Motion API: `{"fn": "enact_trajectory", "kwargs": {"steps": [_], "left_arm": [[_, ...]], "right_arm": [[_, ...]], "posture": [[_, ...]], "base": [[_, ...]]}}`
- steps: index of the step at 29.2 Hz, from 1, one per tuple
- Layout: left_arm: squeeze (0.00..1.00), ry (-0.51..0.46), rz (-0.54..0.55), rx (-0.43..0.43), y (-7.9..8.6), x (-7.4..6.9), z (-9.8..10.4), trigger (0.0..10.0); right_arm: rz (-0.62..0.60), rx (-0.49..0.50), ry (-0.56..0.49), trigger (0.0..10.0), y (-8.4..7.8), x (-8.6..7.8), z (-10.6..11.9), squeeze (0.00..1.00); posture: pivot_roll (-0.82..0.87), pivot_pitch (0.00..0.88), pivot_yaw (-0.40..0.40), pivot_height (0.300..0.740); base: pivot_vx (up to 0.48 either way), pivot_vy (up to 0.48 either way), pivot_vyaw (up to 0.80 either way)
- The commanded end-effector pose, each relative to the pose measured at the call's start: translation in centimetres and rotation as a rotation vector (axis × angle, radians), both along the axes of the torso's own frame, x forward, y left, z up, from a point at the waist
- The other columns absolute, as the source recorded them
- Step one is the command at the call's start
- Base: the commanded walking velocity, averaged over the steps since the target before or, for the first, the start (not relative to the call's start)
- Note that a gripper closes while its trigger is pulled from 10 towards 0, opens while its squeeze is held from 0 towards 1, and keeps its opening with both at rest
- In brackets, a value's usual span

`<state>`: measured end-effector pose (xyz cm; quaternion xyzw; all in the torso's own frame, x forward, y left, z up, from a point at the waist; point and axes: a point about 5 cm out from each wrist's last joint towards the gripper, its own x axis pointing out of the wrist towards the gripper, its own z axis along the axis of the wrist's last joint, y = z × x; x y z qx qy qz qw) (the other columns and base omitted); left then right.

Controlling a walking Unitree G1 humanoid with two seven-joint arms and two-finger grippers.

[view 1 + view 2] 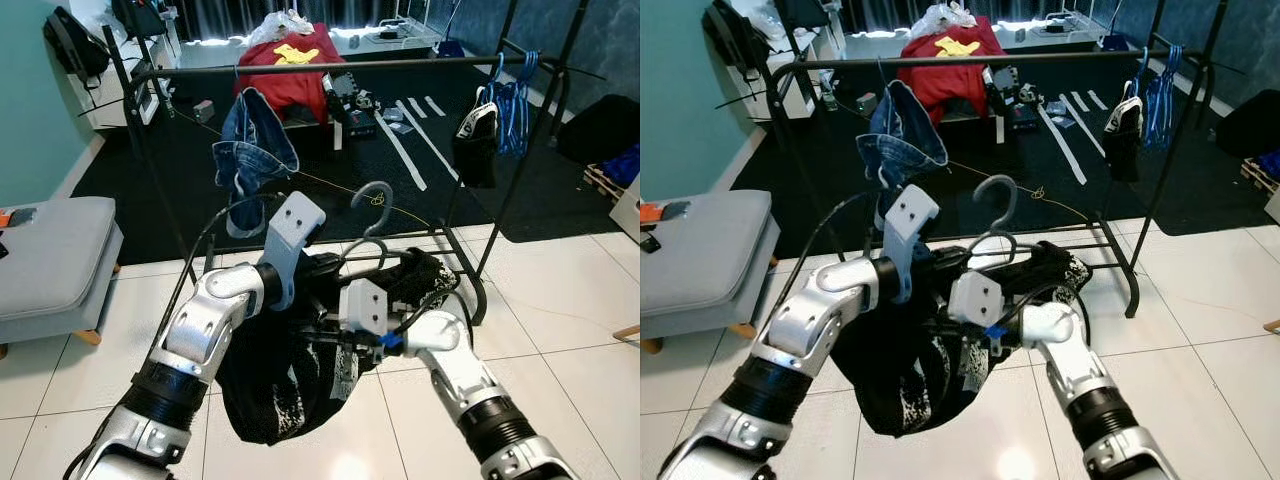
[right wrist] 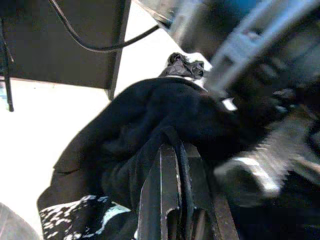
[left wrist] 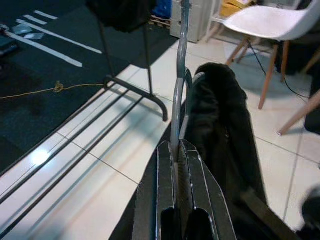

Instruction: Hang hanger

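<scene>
Left eye view, far left: grey padded bench (image 1: 45,265) against a teal wall, with no legible writing or brand mark anywhere. Next along, the left gripper (image 3: 176,150) on a silver segmented arm, bent at the elbow, reaching up and inward across the white glossy floor tiles (image 1: 560,290), with a pale grey plastic camera mount standing up from the wrist. In the left wrist view, both long black fingers (image 3: 165,190) pressed together around the thin shaft of the grey metal hanger (image 1: 375,200), jaws clenched on it just below the curved hook. Hook upright in the middle of the view, below and in front of the black tubular clothes rail (image 1: 400,65), not touching it. Draped from the hanger, a black garment with white speckled print (image 1: 290,385), soft and crumpled, sagging between the two arms towards the tiles. Hanging from the rail behind, blue denim jeans (image 1: 250,150) bunched up, and further back a red cloth heap with a yellow patch (image 1: 290,65) on dark carpet. Right of centre, the right gripper (image 2: 172,165) on its silver arm, angled up and inward to meet the left, wrist block pale grey with a small blue tab. In the right wrist view, black fingers closed with a fold of the black fabric pinched between them. At the right end of the rail, a bunch of blue plastic hangers (image 1: 515,100) beside a small black hanging item (image 1: 475,145).
</scene>
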<state>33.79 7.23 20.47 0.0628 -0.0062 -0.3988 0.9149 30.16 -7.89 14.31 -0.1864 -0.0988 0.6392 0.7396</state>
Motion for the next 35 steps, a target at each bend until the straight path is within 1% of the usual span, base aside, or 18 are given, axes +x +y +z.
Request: {"fn": "enact_trajectory", "kwargs": {"steps": [1, 2, 3, 4, 5, 6, 8, 9, 10, 15, 16, 18, 19, 26, 28, 31, 32, 35], "left_arm": [[0.0, -0.08, -0.029, -0.073, -1.3, 0.0, 2.1, 0.0], [0.0, -0.083, -0.019, -0.073, -1.0, 0.2, 2.2, 0.0], [0.0, -0.086, -0.012, -0.073, -0.8, 0.3, 2.2, 0.0], [0.0, -0.086, -0.012, -0.073, -0.8, 0.3, 2.2, 0.0], [0.0, -0.09, 0.004, -0.077, -0.3, 0.5, 2.4, 0.0], [0.0, -0.095, 0.018, -0.081, 0.2, 0.7, 2.6, 0.0], [0.0, -0.097, 0.028, -0.083, 0.5, 0.8, 2.7, 0.0], [0.0, -0.099, 0.035, -0.085, 0.8, 0.9, 2.8, 0.0], [0.0, -0.101, 0.039, -0.087, 1.0, 1.0, 3.0, 0.0], [0.0, -0.104, 0.041, -0.106, 1.1, 1.1, 3.3, 0.0], [0.0, -0.107, 0.042, -0.111, 1.1, 1.1, 3.4, 0.0], [0.0, -0.108, 0.043, -0.113, 1.2, 1.1, 3.4, 0.0], [0.0, -0.111, 0.049, -0.114, 1.4, 1.2, 3.5, 0.0], [0.0, -0.113, 0.039, -0.101, 2.7, 1.3, 3.5, 0.0], [0.0, -0.111, 0.036, -0.1, 2.9, 1.3, 3.6, 0.0], [0.0, -0.101, 0.03, -0.1, 3.1, 1.2, 3.7, 0.0], [0.0, -0.101, 0.03, -0.1, 3.1, 1.2, 3.7, 0.0], [0.0, -0.083, 0.008, -0.115, 3.0, 1.0, 3.9, 0.0]], "right_arm": [[0.129, 0.004, -0.011, 0.0, 3.0, -1.5, -0.1, 0.0], [0.129, -0.001, -0.011, 0.0, 3.0, -1.6, -0.3, 0.0], [0.122, -0.008, -0.011, 1.3, 2.8, -1.6, -0.4, 0.0], [0.122, -0.008, -0.011, 1.3, 2.8, -1.6, -0.4, 0.0], [0.117, -0.013, -0.003, 4.5, 2.6, -1.5, -0.6, 0.0], [0.113, -0.015, 0.026, 10.0, 2.2, -1.5, -0.7, 0.09], [0.113, -0.015, 0.048, 10.0, 2.0, -1.6, -0.9, 0.09], [0.102, -0.001, 0.053, 10.0, 1.8, -1.5, -0.8, 0.66], [0.089, 0.017, 0.057, 10.0, 1.7, -1.5, -0.7, 1.0], [0.025, 0.064, -0.003, 10.0, 1.5, -1.0, 0.1, 1.0], [0.015, 0.078, -0.018, 10.0, 1.3, -1.0, 0.3, 0.09], [0.012, 0.086, -0.026, 10.0, 1.2, -1.0, 0.5, 0.09], [0.005, 0.098, -0.027, 10.0, 0.8, -1.1, 0.6, 0.0], [-0.009, 0.133, -0.049, 10.0, -1.7, -2.2, 0.9, 0.0], [-0.025, 0.115, -0.053, 10.0, -2.2, -2.2, 0.7, 0.0], [-0.092, 0.056, -0.056, 10.0, -3.7, -2.2, 0.0, 0.0], [-0.092, 0.056, -0.056, 10.0, -3.7, -2.2, 0.0, 0.0], [-0.155, 0.06, -0.063, 10.0, -5.2, -2.0, -0.2, 0.0]], "posture": [[0.04, 0.07, 0.072, 0.74], [0.04, 0.064, 0.069, 0.74], [0.04, 0.064, 0.069, 0.74], [0.04, 0.064, 0.069, 0.74], [0.04, 0.064, 0.069, 0.74], [0.04, 0.063, 0.068, 0.74], [0.04, 0.063, 0.068, 0.74], [0.04, 0.064, 0.068, 0.74], [0.04, 0.065, 0.068, 0.74], [0.04, 0.07, 0.068, 0.74], [0.04, 0.071, 0.067, 0.74], [0.04, 0.071, 0.067, 0.74], [0.04, 0.074, 0.067, 0.74], [0.04, 0.083, 0.065, 0.74], [0.03, 0.085, 0.063, 0.74], [0.03, 0.086, 0.064, 0.74], [0.03, 0.086, 0.064, 0.74], [0.03, 0.086, 0.066, 0.74]], "base": [[0.0, 0.0, 0.0], [0.0, 0.0, 0.0], [0.0, 0.0, 0.0], [0.0, 0.0, 0.0], [0.0, 0.0, 0.0], [0.0, 0.0, 0.0], [0.0, 0.0, 0.0], [0.0, 0.0, 0.0], [0.0, 0.0, 0.0], [0.0, 0.0, 0.0], [0.0, 0.0, 0.0], [0.0, 0.0, 0.0], [0.0, 0.0, 0.0], [0.0, 0.0, 0.0], [0.0, 0.0, 0.0], [0.0, 0.0, 0.0], [0.0, 0.0, 0.0], [0.0, 0.0, 0.0]]}}
